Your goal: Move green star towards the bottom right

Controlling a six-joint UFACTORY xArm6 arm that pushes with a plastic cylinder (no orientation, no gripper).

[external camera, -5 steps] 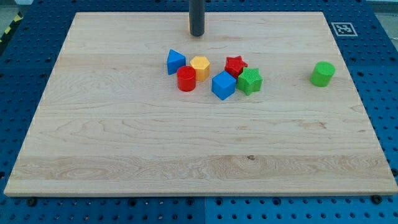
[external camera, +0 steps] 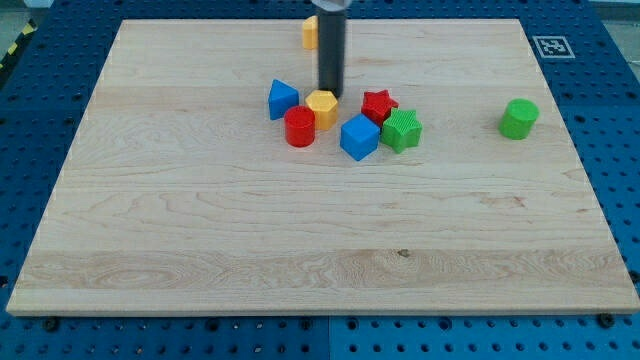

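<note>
The green star (external camera: 402, 130) lies on the wooden board (external camera: 200, 250) in a cluster just above the middle. It touches the red star (external camera: 378, 104) on its upper left and the blue cube (external camera: 359, 137) on its left. My tip (external camera: 330, 95) stands at the top edge of the yellow block (external camera: 322, 106), about 70 pixels to the left of the green star and slightly above it. The rod rises from there out of the view's top.
A blue triangular block (external camera: 282, 98) and a red cylinder (external camera: 299, 127) are at the cluster's left. A green cylinder (external camera: 519, 118) stands alone at the right. Another yellow block (external camera: 310, 32) near the top edge is partly hidden by the rod.
My tip has moved down the view from near the top edge to the yellow block's top edge, uncovering part of the other yellow block. The blocks have not moved.
</note>
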